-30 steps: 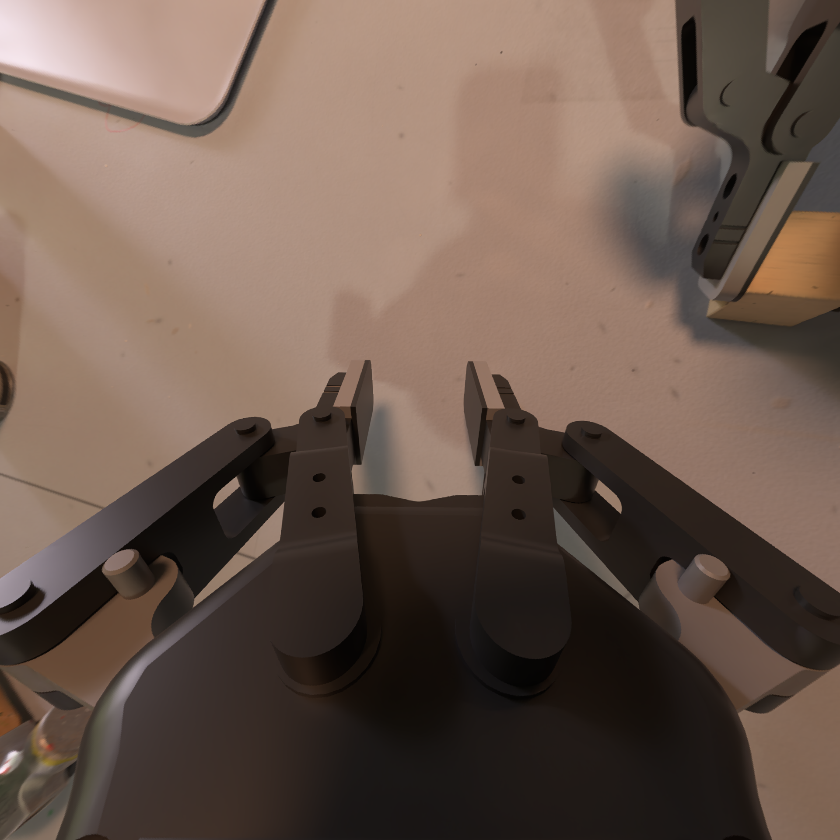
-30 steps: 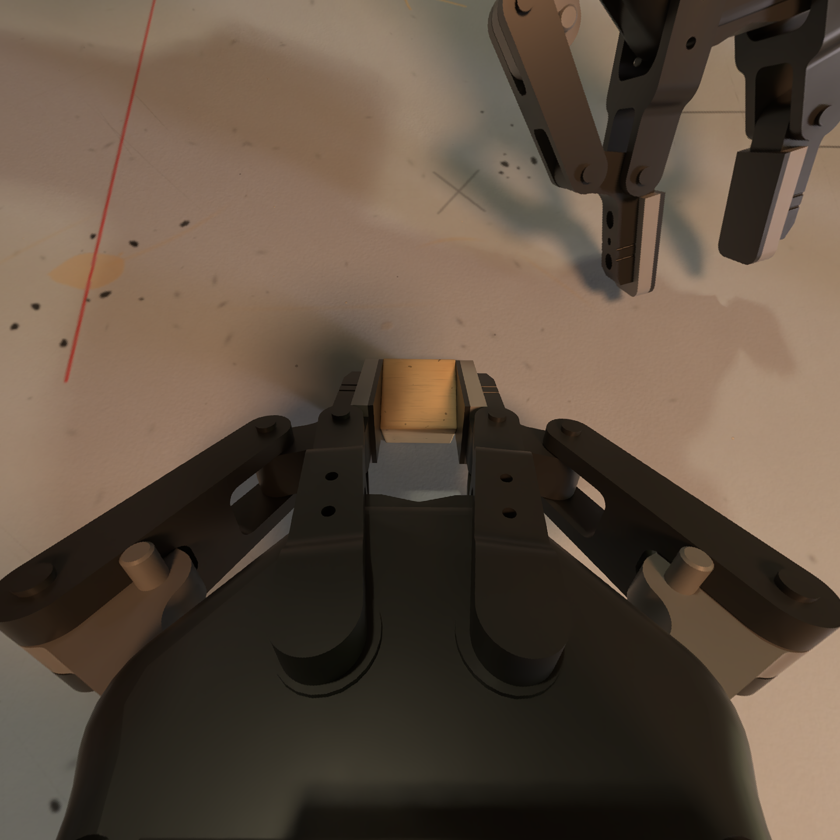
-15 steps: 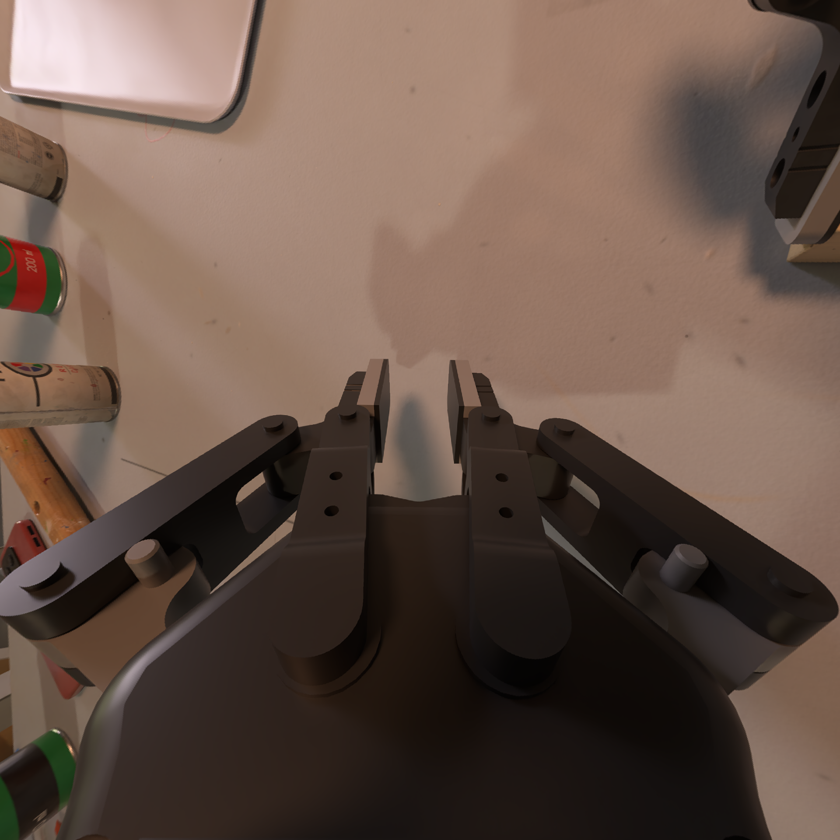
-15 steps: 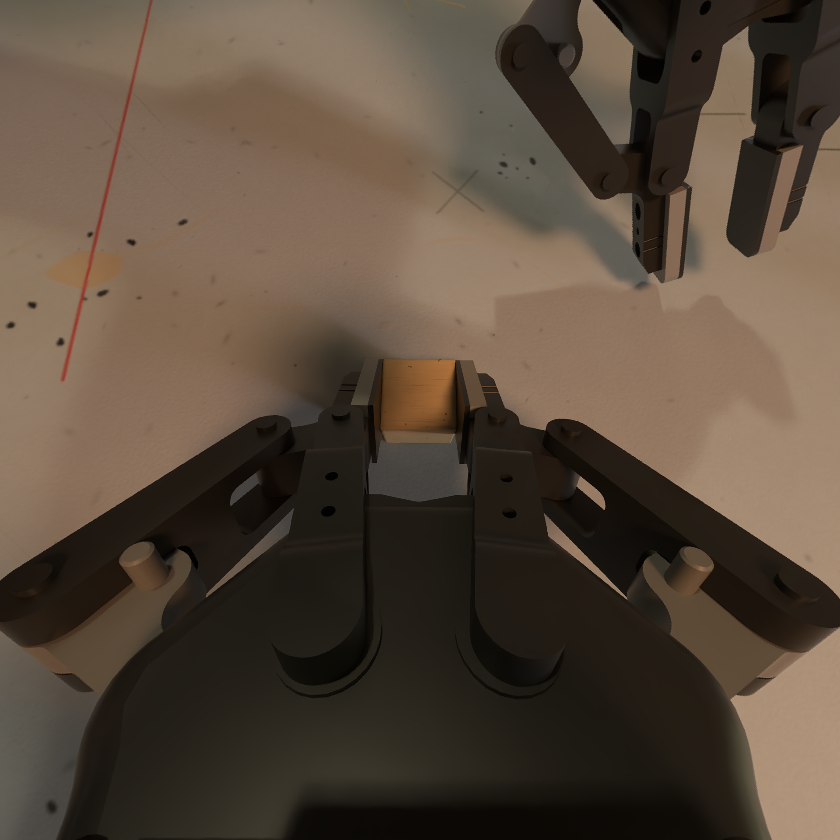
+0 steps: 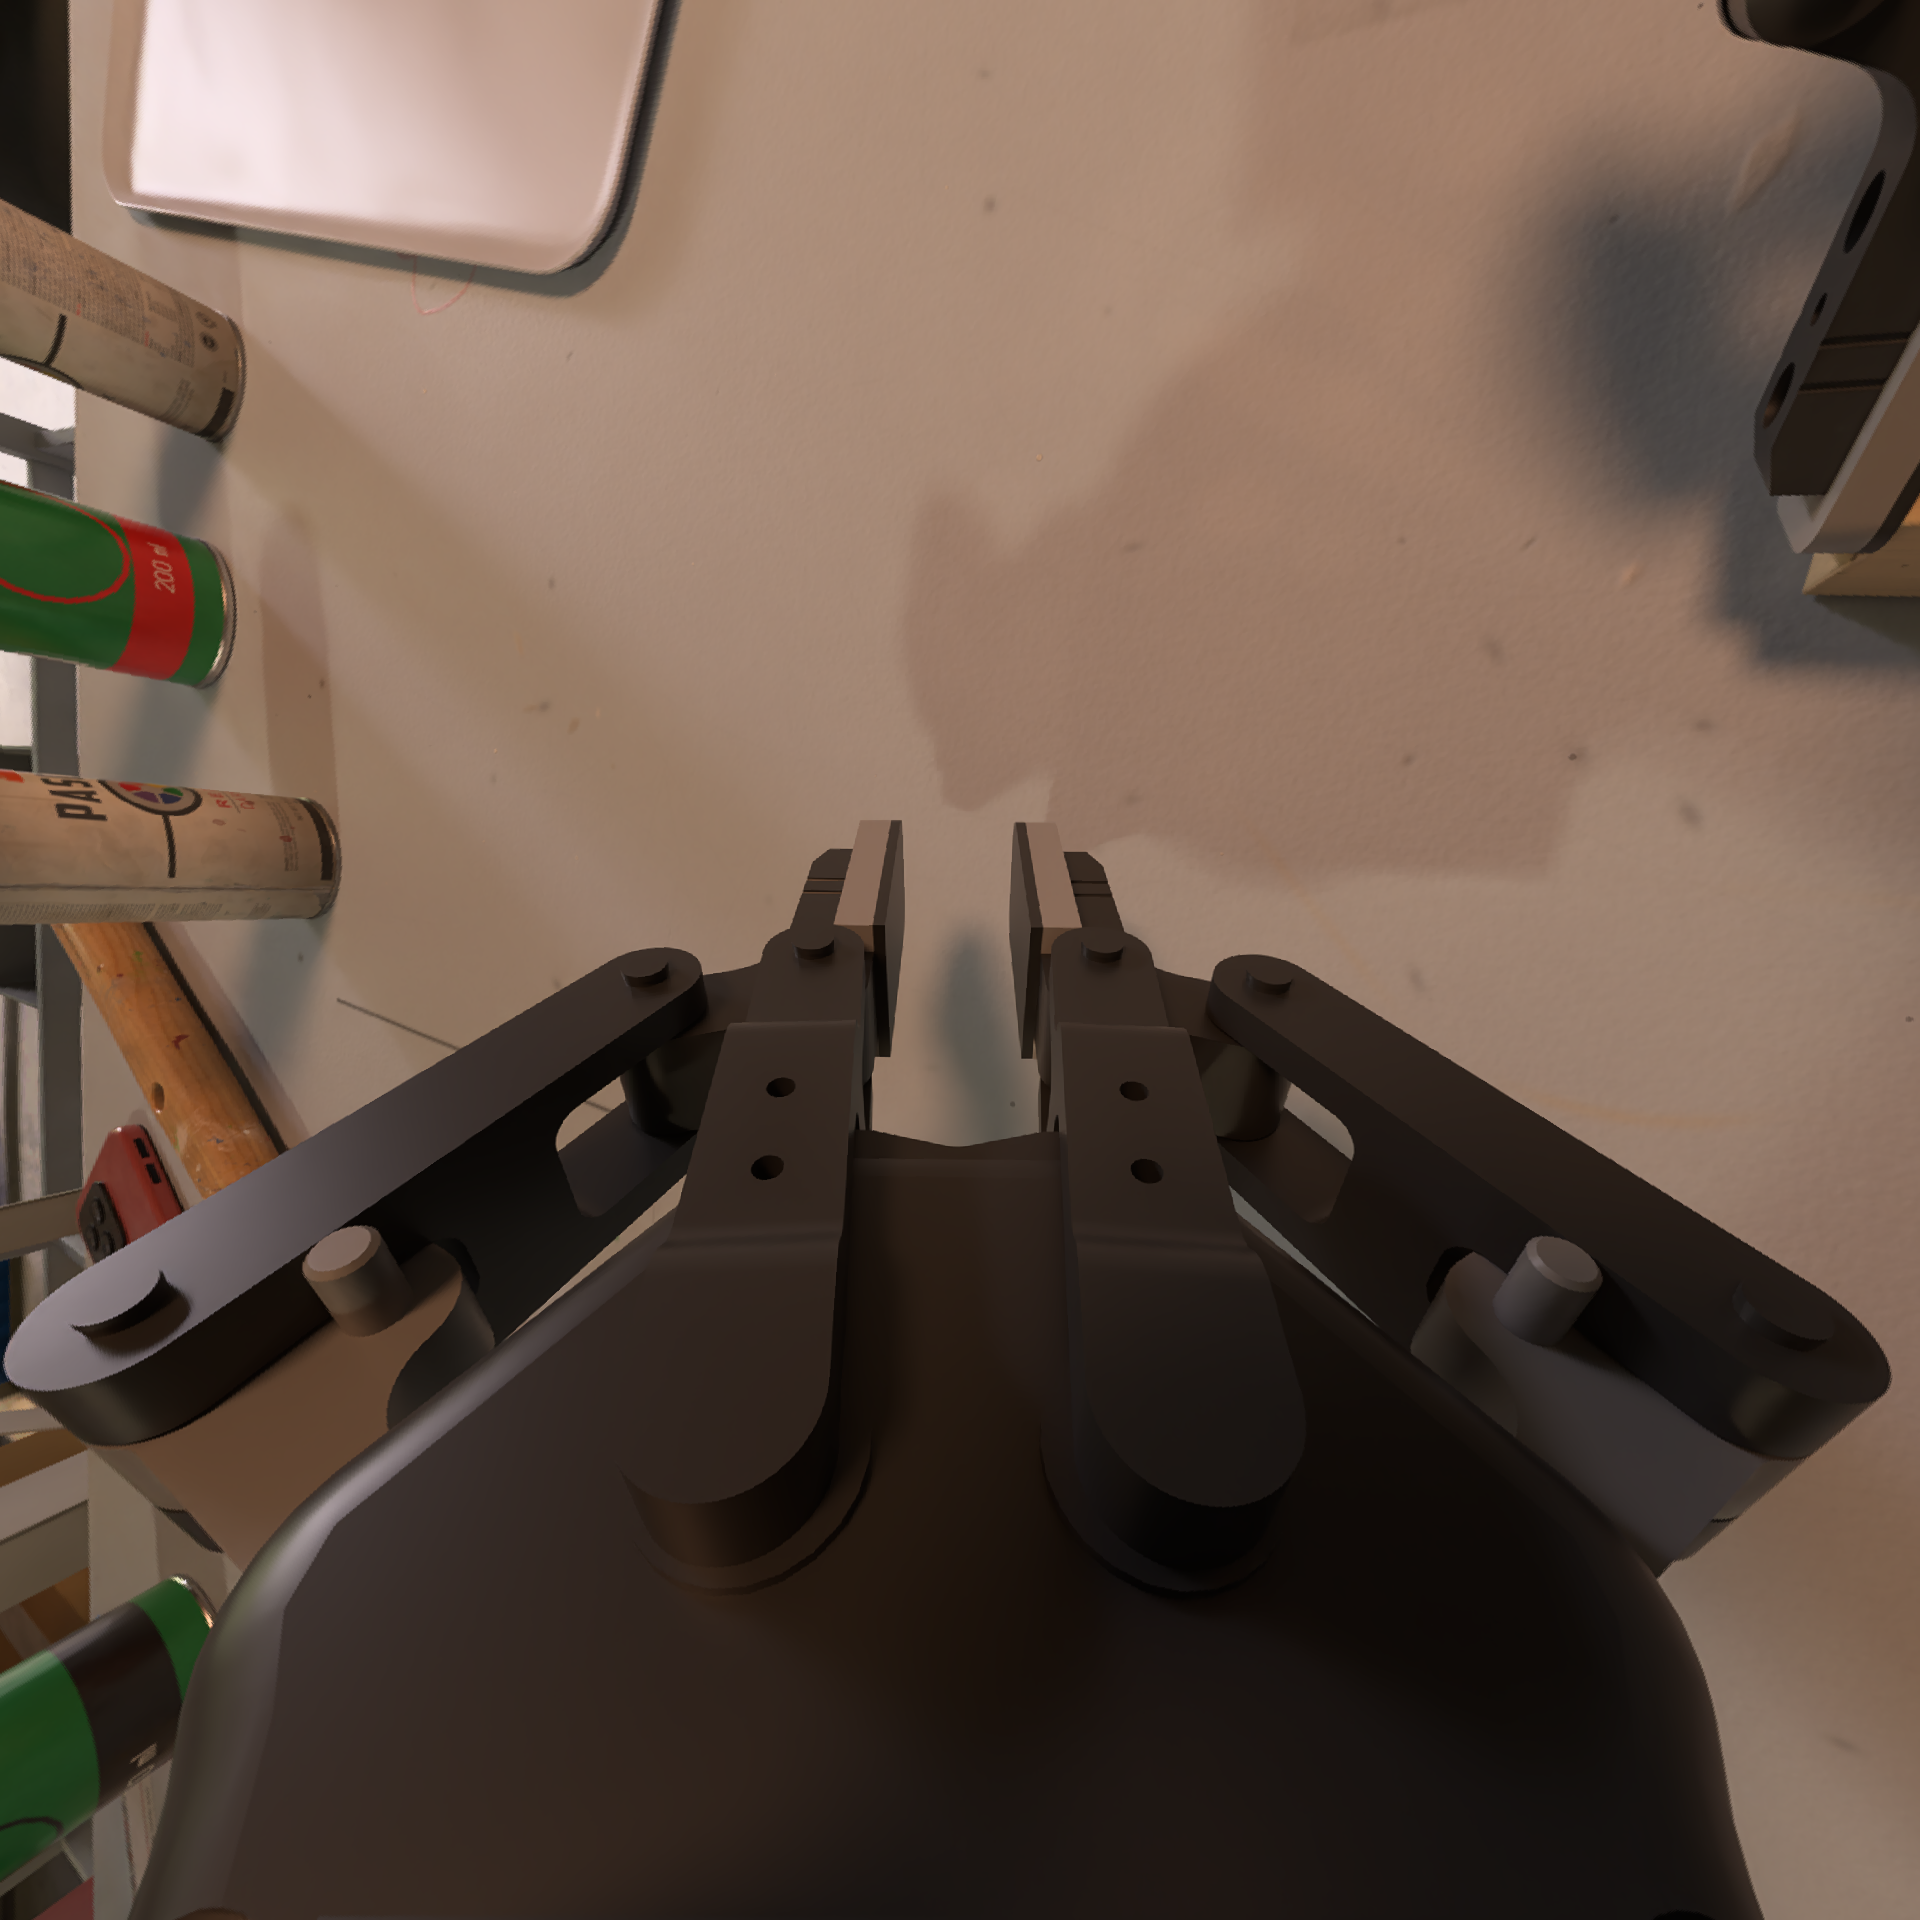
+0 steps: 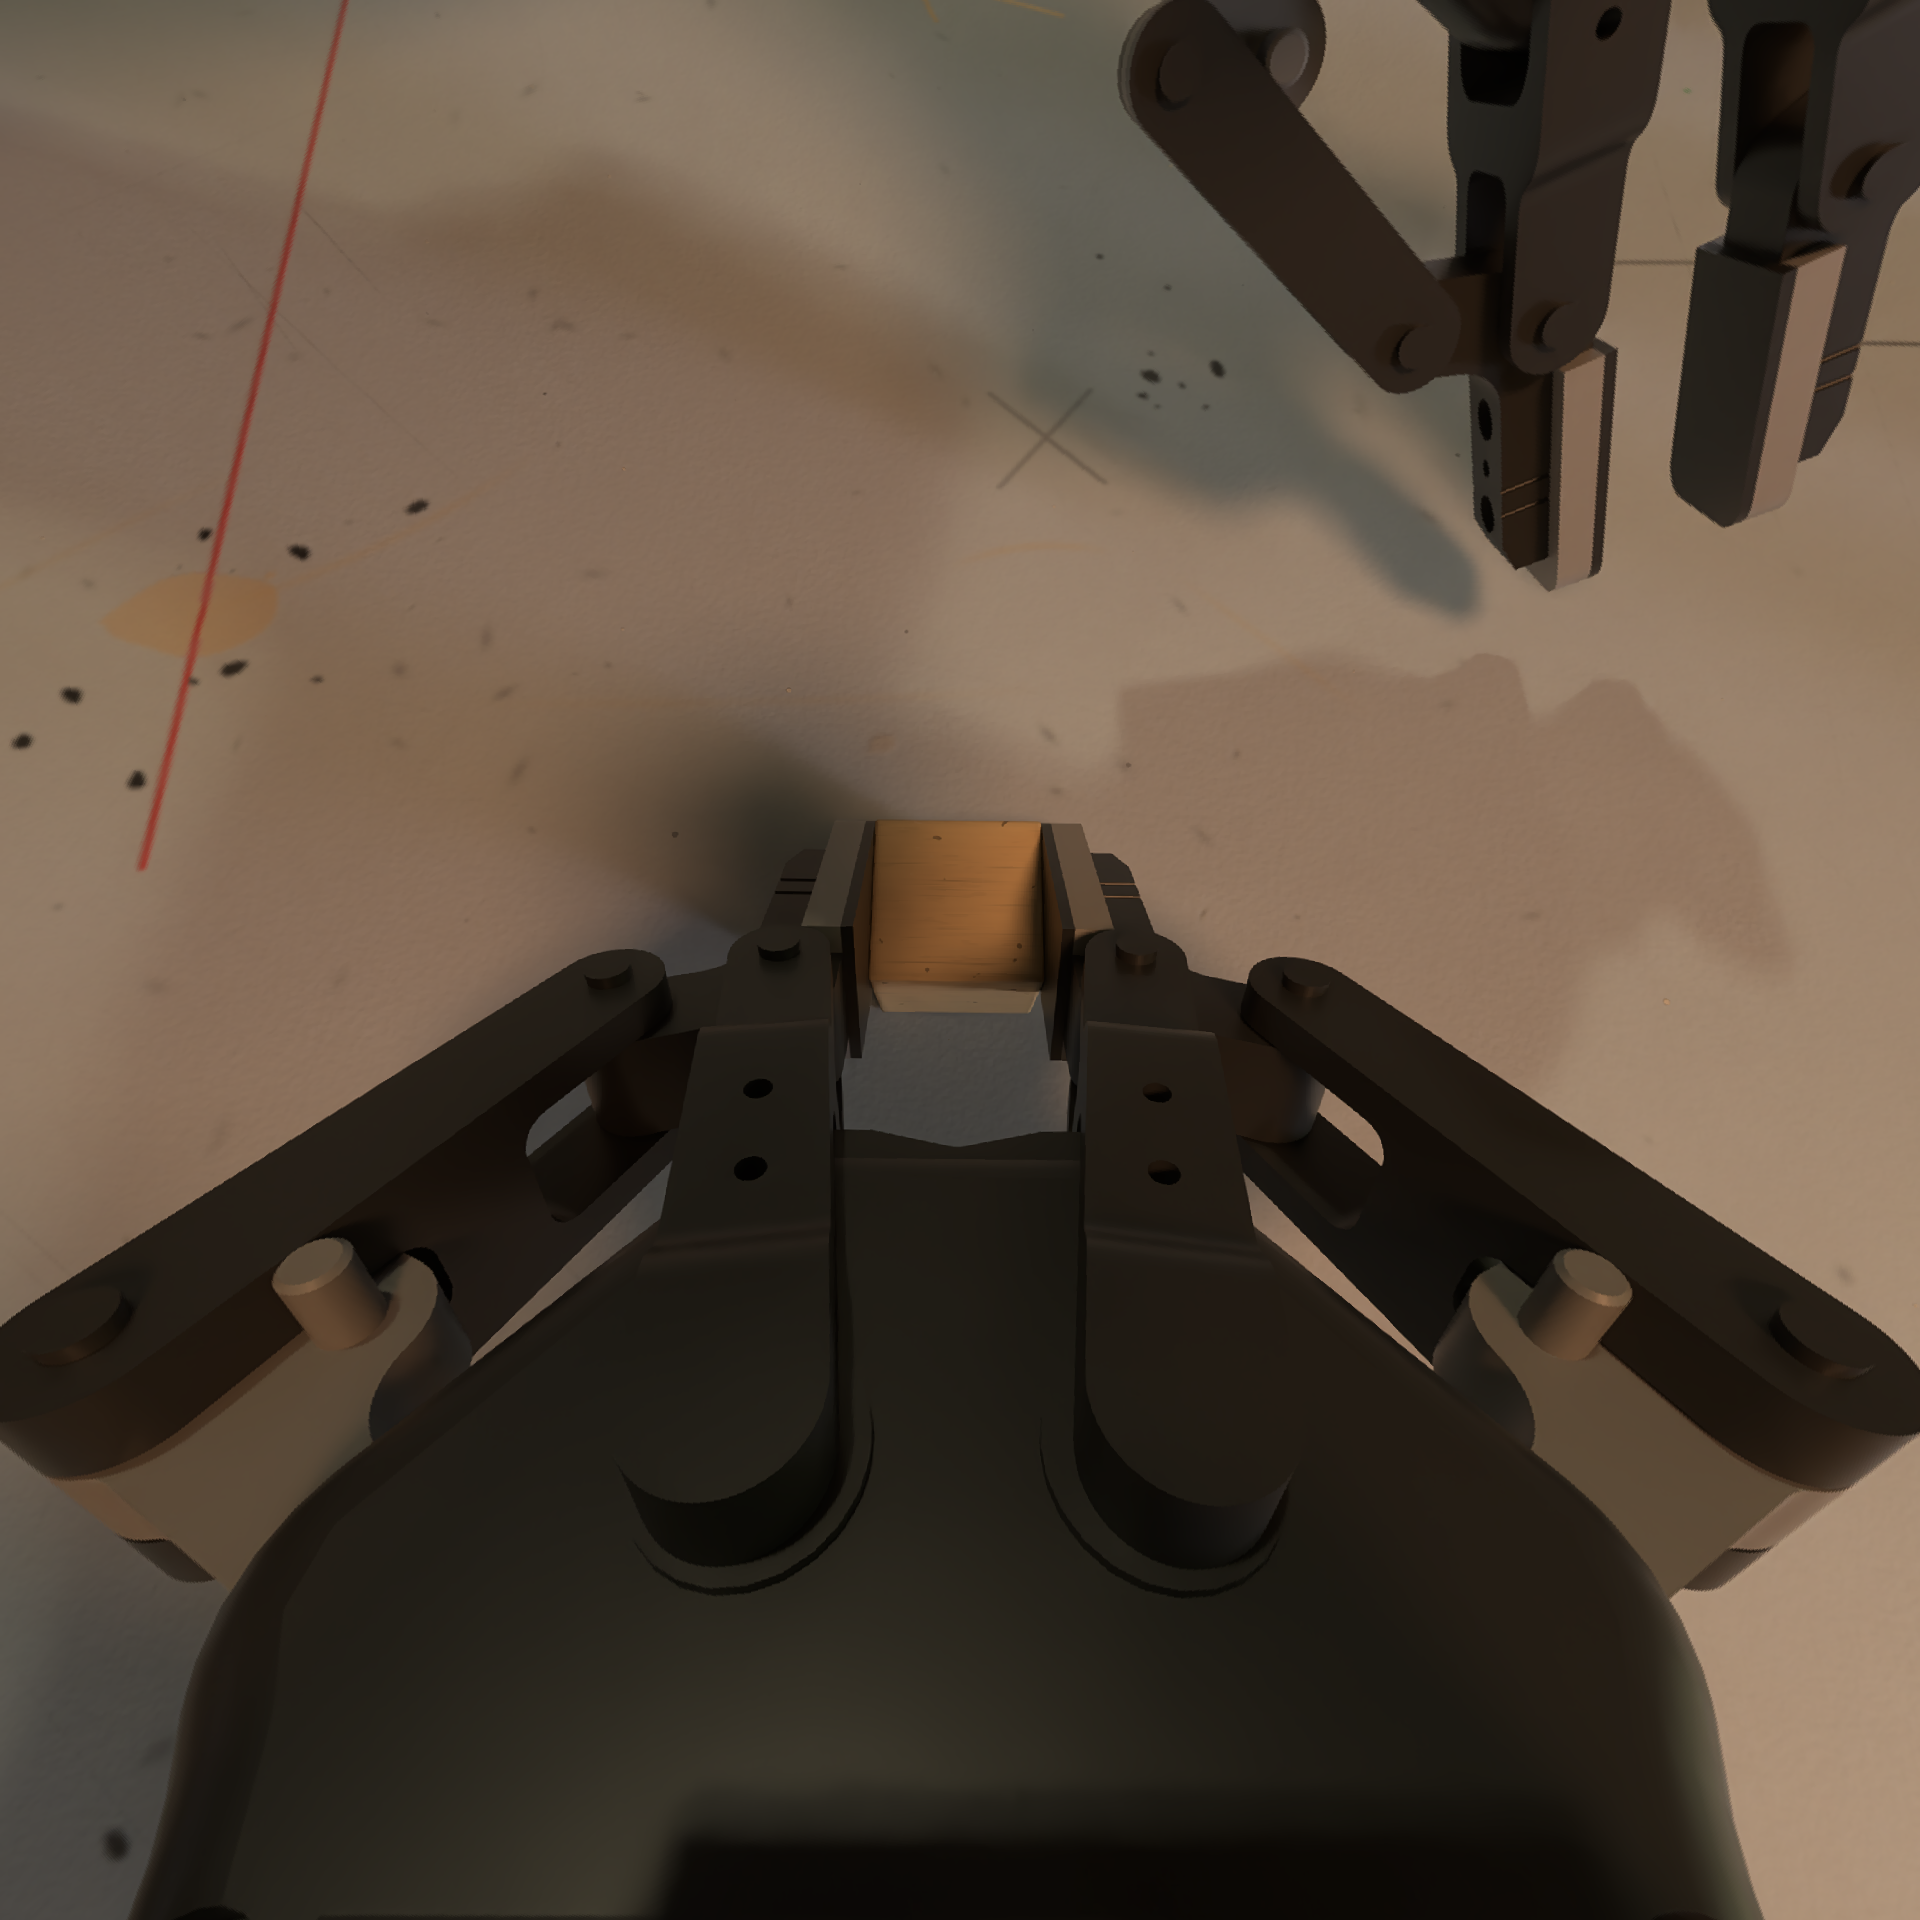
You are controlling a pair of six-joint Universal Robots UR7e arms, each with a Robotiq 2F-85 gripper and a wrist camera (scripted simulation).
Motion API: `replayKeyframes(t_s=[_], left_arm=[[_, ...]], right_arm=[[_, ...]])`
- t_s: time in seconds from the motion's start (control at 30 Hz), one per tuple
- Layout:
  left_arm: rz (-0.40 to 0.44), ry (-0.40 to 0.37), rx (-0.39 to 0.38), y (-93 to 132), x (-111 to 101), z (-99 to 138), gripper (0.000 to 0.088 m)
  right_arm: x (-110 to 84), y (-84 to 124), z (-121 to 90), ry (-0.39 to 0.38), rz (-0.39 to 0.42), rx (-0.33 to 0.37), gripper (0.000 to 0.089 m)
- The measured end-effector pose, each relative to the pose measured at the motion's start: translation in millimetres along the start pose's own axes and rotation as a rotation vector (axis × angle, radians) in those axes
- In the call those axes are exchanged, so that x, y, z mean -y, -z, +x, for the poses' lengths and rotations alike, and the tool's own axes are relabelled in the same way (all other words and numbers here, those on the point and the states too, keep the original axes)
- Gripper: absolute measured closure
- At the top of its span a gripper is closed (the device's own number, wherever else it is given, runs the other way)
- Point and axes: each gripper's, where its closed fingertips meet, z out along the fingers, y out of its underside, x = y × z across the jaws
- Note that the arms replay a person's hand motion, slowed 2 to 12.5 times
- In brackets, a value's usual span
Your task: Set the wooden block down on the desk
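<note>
Both the left gripper point(image 5: 956, 914) and the right gripper point(image 6: 956, 914) have dark grey metal links, round pins, paired screw holes and pale flat fingertip pads point(image 5: 871, 873).

Right gripper point(image 6: 958, 904): pointed down, 2 fingers point(image 6: 831, 883) pressed flat against opposite sides of the wooden block point(image 6: 956, 909), block between the pads. Left gripper point(image 5: 957, 914): pointed down, empty, 2 fingers parted by a narrow gap; it appears at the right wrist view's upper right, well apart.
</note>
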Motion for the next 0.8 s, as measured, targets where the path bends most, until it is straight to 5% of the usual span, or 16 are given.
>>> replayKeyframes(t_s=[0.5,0.8], left_arm=[[0.032,0.051,-0.005,8.5,-1.3,-0.7,0.0679],[0.046,0.062,-0.005,9.8,0.0,-3.1,0.0798]], right_arm=[[-0.2,0.0,0.1,-0.001,0.000,0.000,0.0624],[-0.2,0.0,0.1,-0.001,0.000,0.001,0.0624]])
